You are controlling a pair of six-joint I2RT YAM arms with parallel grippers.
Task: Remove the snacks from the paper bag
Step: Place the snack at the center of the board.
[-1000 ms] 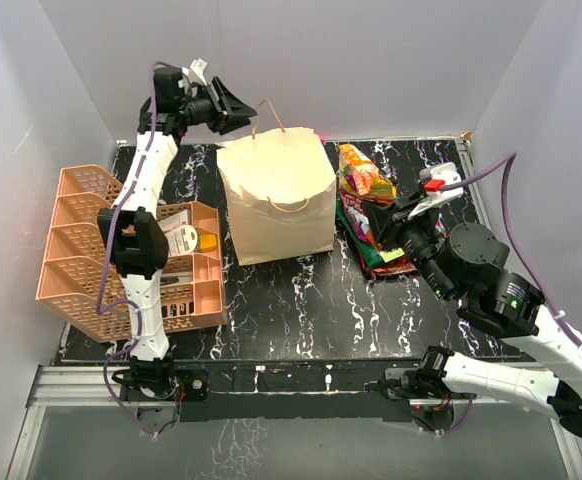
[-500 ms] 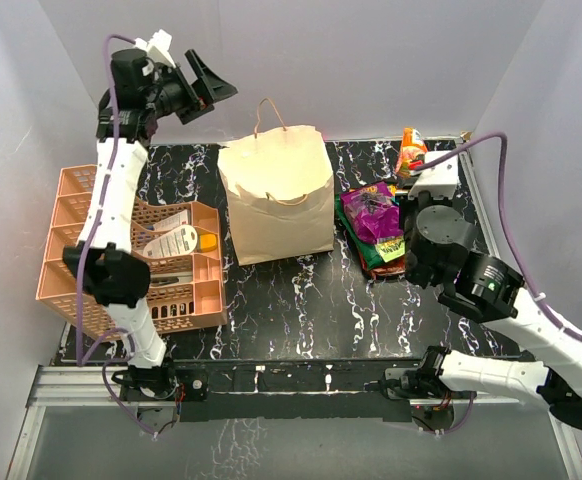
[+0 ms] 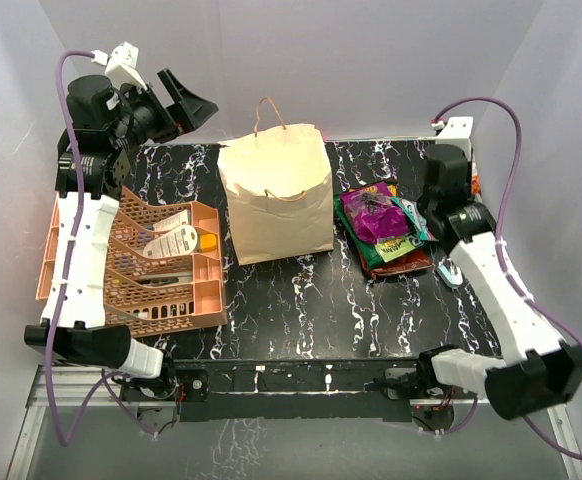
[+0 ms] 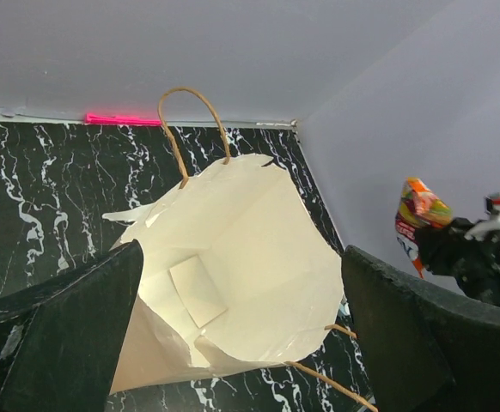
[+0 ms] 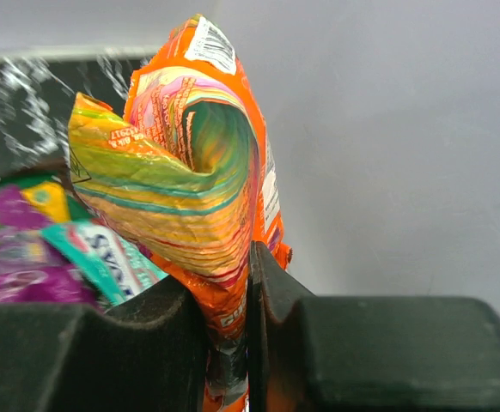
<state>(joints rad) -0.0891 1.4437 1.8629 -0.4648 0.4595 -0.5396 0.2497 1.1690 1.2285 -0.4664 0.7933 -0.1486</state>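
Observation:
The paper bag (image 3: pixel 276 195) stands upright mid-table with its mouth open. In the left wrist view the paper bag (image 4: pixel 233 249) shows only bare cream paper inside. My left gripper (image 3: pixel 176 110) hangs open high above the back-left corner, its fingers (image 4: pixel 52 343) spread wide and holding nothing. Several snacks (image 3: pixel 381 225), purple, green and teal, lie piled right of the bag. My right gripper (image 5: pixel 228 343) is shut on an orange-yellow snack packet (image 5: pixel 190 163), lifted near the right wall. That same packet (image 4: pixel 417 215) also shows in the left wrist view.
An orange mesh basket (image 3: pixel 171 275) with white tubes and bottles sits left of the bag. A small teal object (image 3: pixel 451 272) lies on the table by the right arm. Grey walls close in on three sides.
My left arm has risen and swung back-left away from the bag, its jaws opening wide. My right arm has carried the orange packet from beside the pile toward the back-right corner.

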